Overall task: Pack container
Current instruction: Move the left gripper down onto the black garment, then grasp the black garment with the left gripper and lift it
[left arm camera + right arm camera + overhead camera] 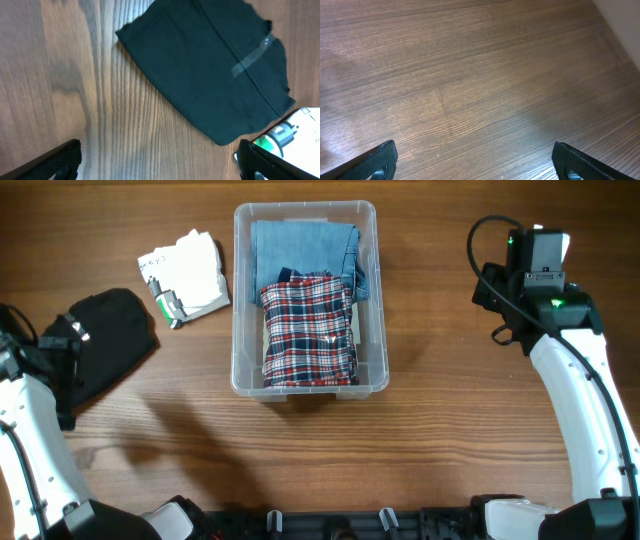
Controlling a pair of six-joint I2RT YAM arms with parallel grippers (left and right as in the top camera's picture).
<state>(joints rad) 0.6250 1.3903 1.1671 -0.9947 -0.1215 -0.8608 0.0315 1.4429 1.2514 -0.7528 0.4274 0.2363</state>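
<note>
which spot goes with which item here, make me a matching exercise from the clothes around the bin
Items:
1. red plaid shirt
2. blue denim garment
3. black garment
4. white folded cloth

Places:
A. on the table, just left of the container
B. in the container, at the end away from the robot
C. on the table, farthest left
D. in the container, at the end nearer the robot

Pairs: 1-D, 2-B, 3-C, 4-A

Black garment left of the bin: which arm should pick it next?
Left. The left gripper, open, is at the edge of the black garment, with it in wrist view. The right gripper is beyond the container, seeing only table.
</note>
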